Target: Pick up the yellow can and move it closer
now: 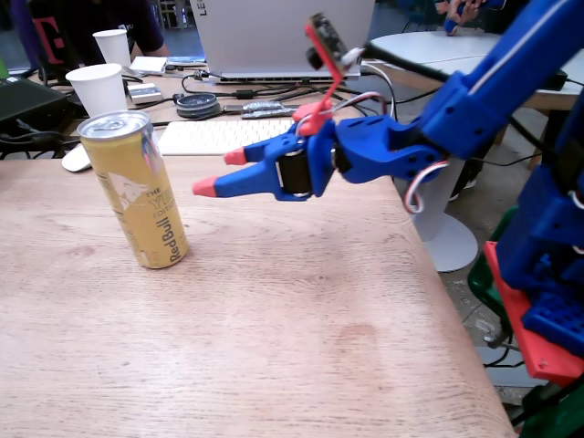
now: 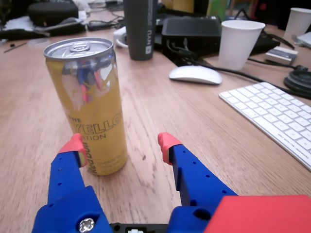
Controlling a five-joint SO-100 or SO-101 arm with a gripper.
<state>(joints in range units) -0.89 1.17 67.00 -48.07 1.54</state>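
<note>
The yellow can [image 1: 135,187] stands upright on the wooden counter [image 1: 274,347]. In the fixed view it is toward the left side, with its silver top up and dark letters down its side. It looks tilted there, but that may be only the camera lens. Nothing holds it.

The gripper [image 1: 220,172] is just beside the can. It is blue with red tips. The two fingers are spread apart, and nothing is between them. In the fixed view the tips are in the air to the right of the can, at about the height of its upper half. In the wrist view the gripper [image 2: 120,143] seems low and very near the can [image 2: 90,104]. One red tip is right in front of the bottom of the can, and the other tip is off to the right. I cannot tell from these views if that tip touches the can or not.

Behind the can are a white paper cup [image 1: 99,88], a white mouse [image 2: 195,74] and a white keyboard [image 1: 219,136]. A laptop [image 1: 283,36] is farther back.

So the job is only just started. The gripper has reached the can, but it has not grabbed it. What is left is most of the work: get the open fingers around the can, squeeze, lift it, and bring it closer. The can is tall and thin, so a bump from one finger could knock it over.
</note>
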